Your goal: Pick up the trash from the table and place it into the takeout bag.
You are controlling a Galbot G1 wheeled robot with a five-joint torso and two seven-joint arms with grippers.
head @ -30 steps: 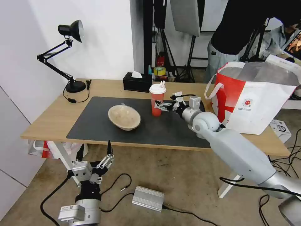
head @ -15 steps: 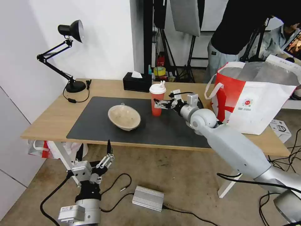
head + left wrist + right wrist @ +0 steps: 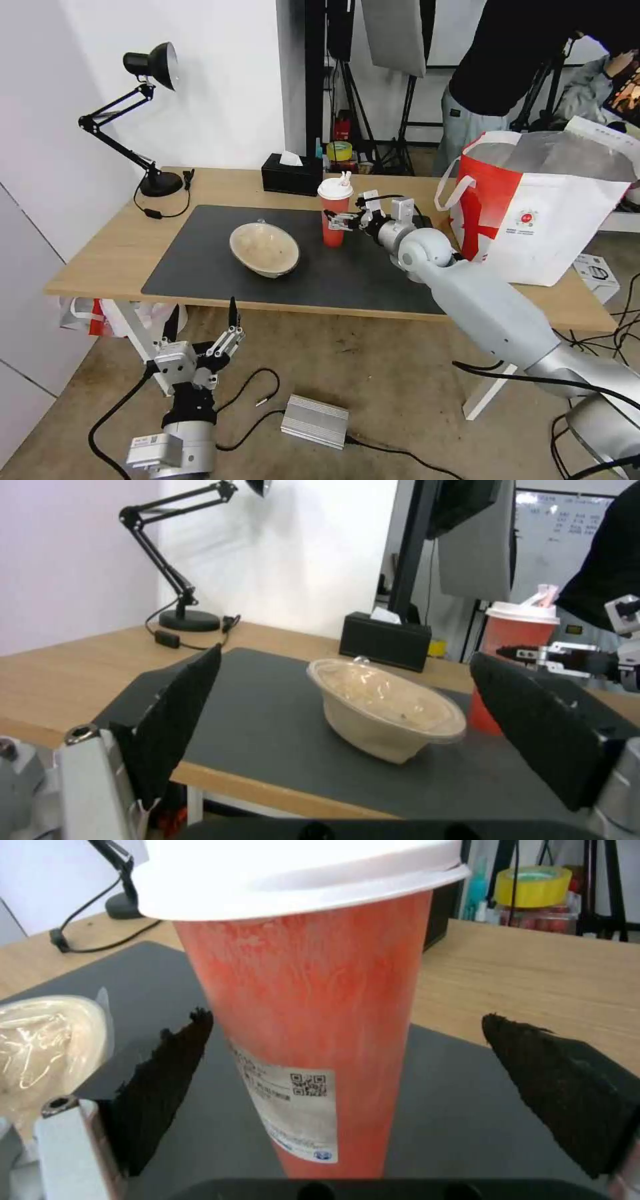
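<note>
The cup point(image 3: 313, 1005) is cut off at the top of the right wrist view, and the black block at the bottom edge hides its foot. The bowl point(image 3: 47, 1040) beside the cup runs off the side there. In the head view the inside of the bag point(image 3: 560, 220) is hidden by its walls, and its logo point(image 3: 526, 217) is too small to read.

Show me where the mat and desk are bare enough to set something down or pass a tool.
Free: the dark mat left of the beige bowl, and its front strip toward the takeout bag. Bare wood lies between the lamp base and the table's left edge. Crowded: around the red cup, where the open right tool straddles it, tissue box behind.
</note>
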